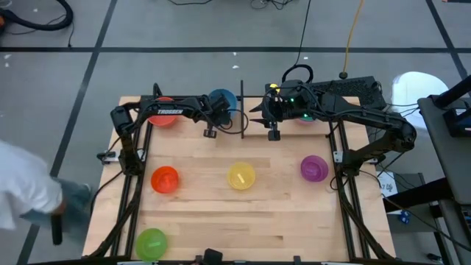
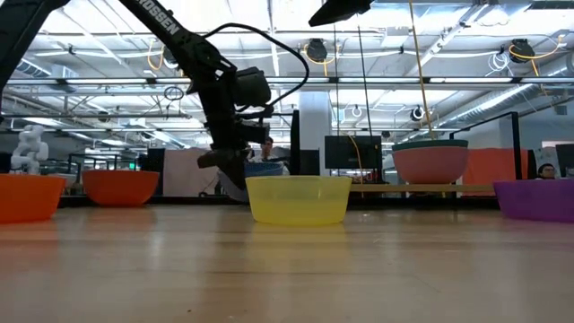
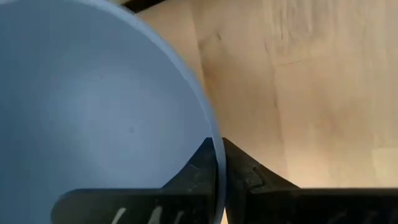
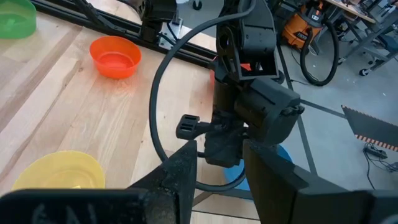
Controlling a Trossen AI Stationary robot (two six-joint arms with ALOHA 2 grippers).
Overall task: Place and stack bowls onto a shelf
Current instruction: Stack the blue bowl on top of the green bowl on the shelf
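Note:
My left gripper (image 1: 223,110) (image 3: 219,163) is at the table's far edge, shut on the blue bowl (image 1: 221,98) (image 3: 93,112). My right gripper (image 1: 254,115) (image 4: 221,163) hangs open just right of it, pointing at the left gripper and touching nothing. A pink bowl with a teal one in it (image 2: 430,160) stands on the shelf (image 2: 475,187), under the right arm. On the tabletop rest the red bowl (image 1: 162,116), orange bowl (image 1: 165,179), yellow bowl (image 1: 241,176), purple bowl (image 1: 314,168) and green bowl (image 1: 151,243). My left gripper pinches the blue bowl's rim (image 3: 216,146) with one finger (image 3: 196,171) inside the bowl and the other (image 3: 249,174) outside its wall. The yellow bowl hides the blue bowl's underside in the low view, so I cannot tell whether it is lifted clear.
A thin black upright bar (image 1: 242,109) stands between the two grippers. Black frame rails (image 1: 132,191) run along the table's left and right sides. A person in a white sleeve (image 1: 22,184) stands off the left edge. Bare wood lies between the bowls.

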